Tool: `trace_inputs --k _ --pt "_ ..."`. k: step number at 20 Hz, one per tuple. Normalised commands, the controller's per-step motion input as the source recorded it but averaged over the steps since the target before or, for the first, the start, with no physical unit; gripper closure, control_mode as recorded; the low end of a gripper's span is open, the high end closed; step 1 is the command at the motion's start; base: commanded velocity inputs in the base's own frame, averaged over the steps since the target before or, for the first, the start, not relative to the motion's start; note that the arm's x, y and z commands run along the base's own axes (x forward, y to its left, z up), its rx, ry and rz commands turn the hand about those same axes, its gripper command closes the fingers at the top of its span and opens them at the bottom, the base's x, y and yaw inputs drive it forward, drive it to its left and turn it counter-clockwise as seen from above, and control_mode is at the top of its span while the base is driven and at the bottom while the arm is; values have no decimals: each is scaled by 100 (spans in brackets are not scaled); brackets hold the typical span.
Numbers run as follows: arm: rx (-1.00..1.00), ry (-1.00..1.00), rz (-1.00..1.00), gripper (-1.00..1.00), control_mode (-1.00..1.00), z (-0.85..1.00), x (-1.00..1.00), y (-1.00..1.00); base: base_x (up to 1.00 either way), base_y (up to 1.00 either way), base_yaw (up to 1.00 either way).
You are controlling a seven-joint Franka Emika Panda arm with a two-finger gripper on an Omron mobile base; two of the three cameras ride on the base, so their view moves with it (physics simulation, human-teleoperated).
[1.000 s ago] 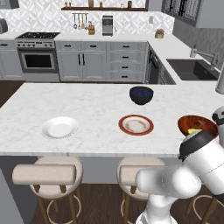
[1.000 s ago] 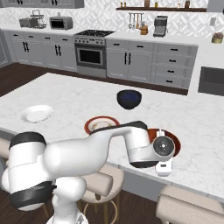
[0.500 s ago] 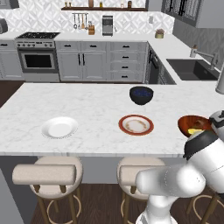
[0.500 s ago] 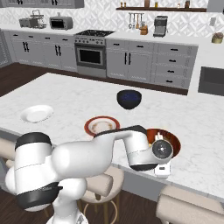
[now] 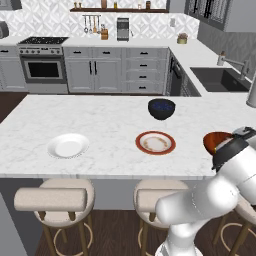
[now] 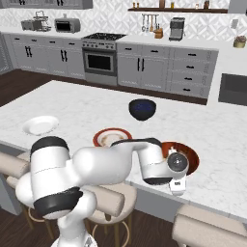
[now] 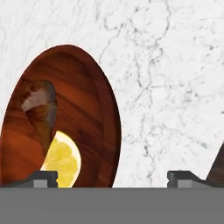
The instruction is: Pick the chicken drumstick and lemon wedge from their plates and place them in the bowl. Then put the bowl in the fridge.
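Observation:
The reddish-brown bowl (image 7: 83,109) holds the chicken drumstick (image 7: 41,111) and the lemon wedge (image 7: 63,159), which lie touching. It stands at the island's near right edge (image 6: 190,155), partly behind my arm in the left base view (image 5: 216,140). My gripper (image 7: 113,178) is open above the bowl's rim. One fingertip is over the inside, the other over the marble. The gripper (image 6: 177,185) points down at the bowl's near side. Both plates lie bare: white plate (image 5: 68,145) (image 6: 41,125), red-rimmed plate (image 5: 155,143) (image 6: 108,136). The fridge is out of view.
A dark navy bowl (image 5: 161,108) (image 6: 142,108) stands behind the red-rimmed plate. Padded stools (image 5: 55,198) line the island's near side. A sink (image 5: 220,79) is set in the counter at the back right, and a stove (image 6: 100,55) stands against the far wall.
My hand has sunk slightly toward the bowl's near rim. In the left base view my arm now covers more of the bowl, hiding the lemon. The jaws stayed open.

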Motion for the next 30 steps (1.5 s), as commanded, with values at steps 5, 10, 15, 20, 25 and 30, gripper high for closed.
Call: trace_inputs --k 5,10,15,20,25,30 --pt "2 1 12 -100 -100 -27 11 -1 0 0 0" --pt "2 0 11 -100 -100 -18 10 -1 0 0 0" --pt "0 0 8 -100 -100 -17 22 0 0 0 0" --pt "0 3 0 -100 -100 -17 43 0 0 0 0" --pt "0 4 0 100 -100 -15 42 0 0 0 0" --pt "0 4 0 100 -100 -6 30 0 0 0 0"
